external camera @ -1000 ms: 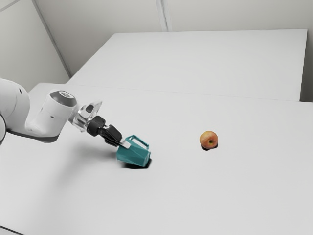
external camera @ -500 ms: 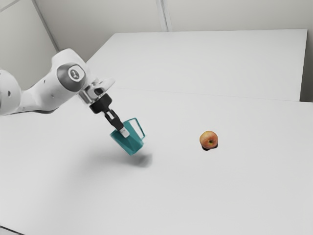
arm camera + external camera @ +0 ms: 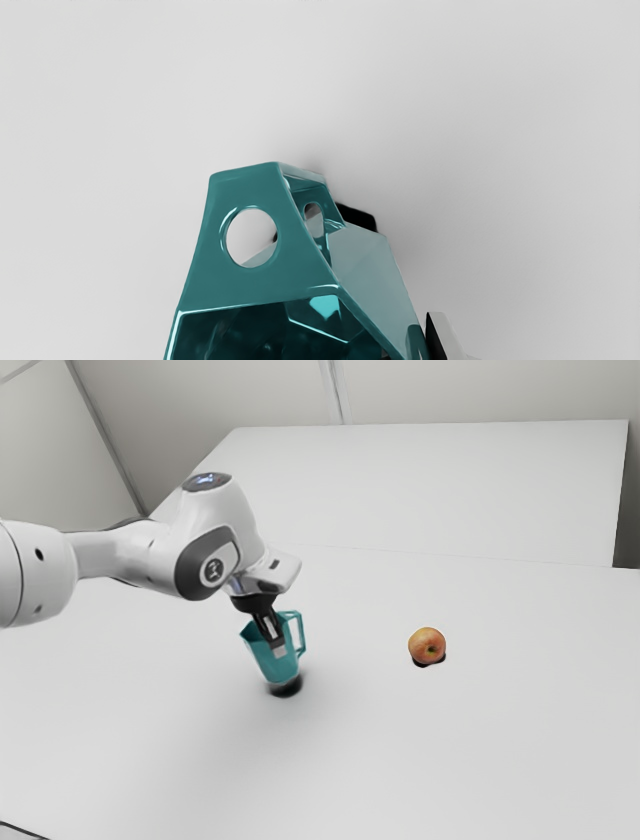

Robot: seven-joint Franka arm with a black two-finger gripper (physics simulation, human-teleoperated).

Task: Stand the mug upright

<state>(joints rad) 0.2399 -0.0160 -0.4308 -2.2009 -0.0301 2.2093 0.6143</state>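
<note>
The gripper (image 3: pixel 279 651) points down at the teal mug (image 3: pixel 268 664), shut on its side wall in the exterior view. The mug leans slightly, mouth up and tipped toward the exterior view's left, with its handle toward the right. A dark shadow lies right under its base; whether the base touches the table I cannot tell. In the wrist view the gripper (image 3: pixel 409 349) has one fingertip outside the wall of the mug (image 3: pixel 250 287); the other is mostly hidden by the mug. The handle and part of the dark inside face the camera.
A red-yellow apple (image 3: pixel 427 645) rests on the white table (image 3: pixel 450 750), well apart from the mug toward the exterior view's right. Behind is another pale surface (image 3: pixel 430 485), with walls beyond it.
The mug was lying on its side; it has been lifted and turned mouth-up in my grip. My hand has swung from slanted to nearly vertical, and the arm has moved toward the exterior view's right.
</note>
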